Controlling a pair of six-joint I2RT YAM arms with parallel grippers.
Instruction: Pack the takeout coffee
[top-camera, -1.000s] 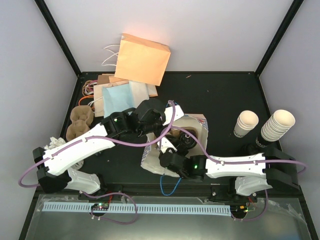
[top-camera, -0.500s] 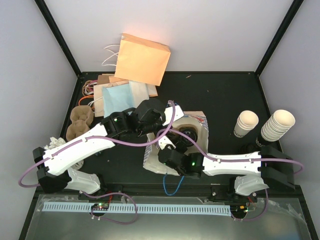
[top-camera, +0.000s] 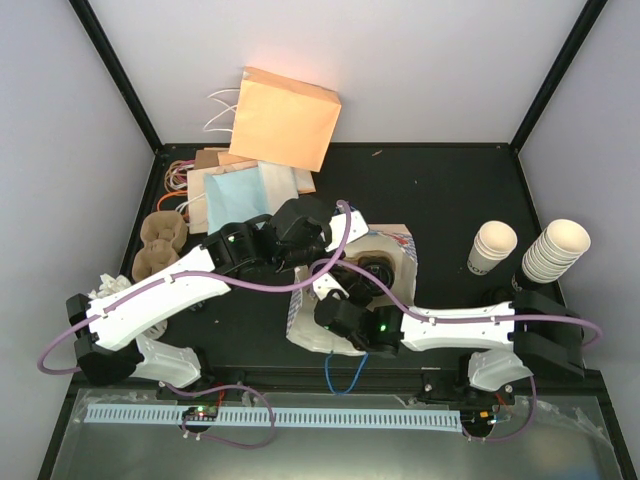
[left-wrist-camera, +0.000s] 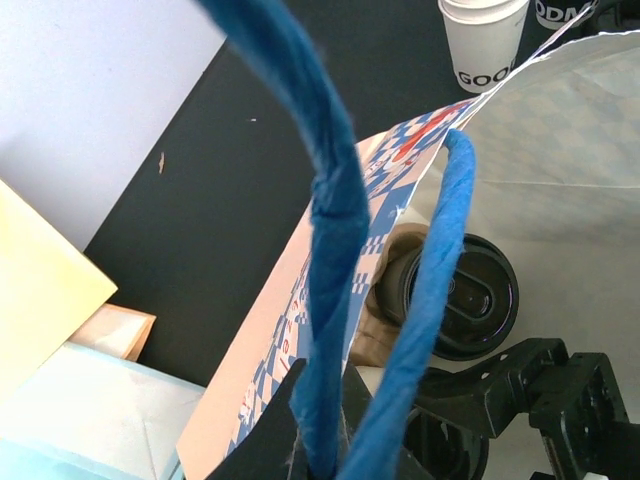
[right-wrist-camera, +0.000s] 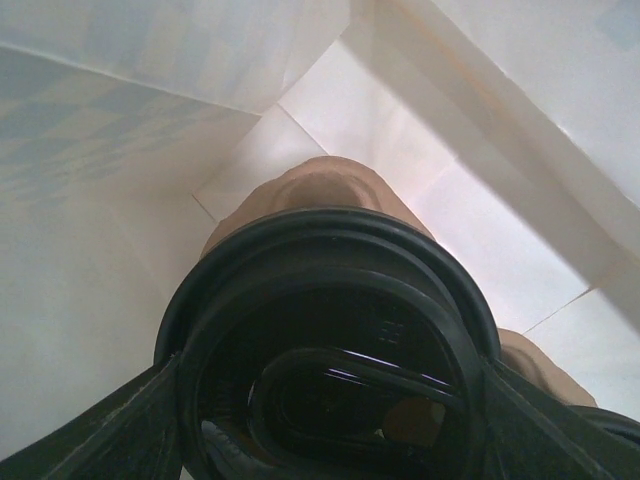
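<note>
- The left fingers (left-wrist-camera: 268, 448), at the bottom edge of the left wrist view, are pinched fully together on one blue handle (left-wrist-camera: 335, 230) of the bag (left-wrist-camera: 290, 320).
- In the top view the bag (top-camera: 305, 322) stands at the middle of the desk (top-camera: 450, 190), with its mouth open upward. The left arm reaches it from the lower left, and the right arm from the lower right.
- The right fingers (right-wrist-camera: 110, 430) reach down inside the bag (right-wrist-camera: 150, 250). They stand wide apart and press against either side of the cup (right-wrist-camera: 330, 340), just under the rim of its black lid.
- So the cup is inside the bag, low among its white walls, held between the right fingers.
- A brown holder (right-wrist-camera: 330, 180) shows behind the cup, towards the bag's inner corner.
- In the top view the right arm's wrist covers the held cup.
- A black lid (top-camera: 378, 268) shows in the bag's mouth just to the upper right of that wrist. The left wrist view has the same lid (left-wrist-camera: 462, 295) sitting on brown material. I cannot tell whether it belongs to the held cup.
- Two stacks (top-camera: 553, 250) of pale cups stand at the right of the desk, well apart from the bag.
- Flat paper bags (top-camera: 285, 118) lie at the upper left.
</note>
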